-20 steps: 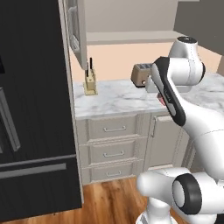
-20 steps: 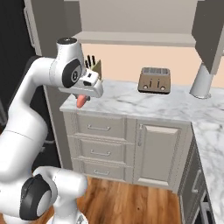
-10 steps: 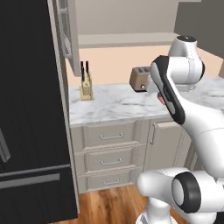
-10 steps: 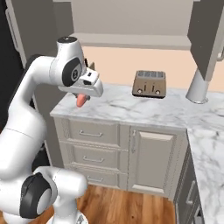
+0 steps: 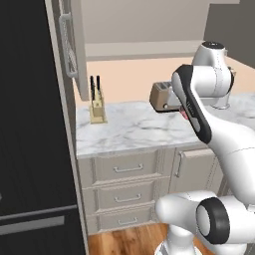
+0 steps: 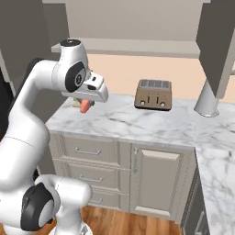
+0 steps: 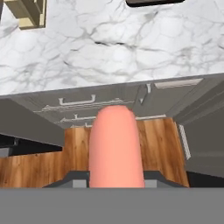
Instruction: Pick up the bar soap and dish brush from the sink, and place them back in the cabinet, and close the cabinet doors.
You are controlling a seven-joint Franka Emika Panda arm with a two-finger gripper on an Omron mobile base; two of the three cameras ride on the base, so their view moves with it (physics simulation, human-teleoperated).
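My gripper is shut on the salmon bar soap, which hangs below the hand over the counter's front left part. Looking along the hand, the bar soap stands up between the fingertips, above the drawer fronts and wood floor. The cabinet above the counter is open, its shelf bare. One of the cabinet doors swings out on the left, another on the right. The dish brush and the sink are out of view.
A toaster and a knife block stand at the back of the marble counter. A black fridge closes off the left. A grey cone-shaped item sits at the counter's right corner. Drawers lie below.
The whole scene has shifted slightly, so the base has moved; the fridge takes up less of the left view. The arm keeps its pose with the soap still held.
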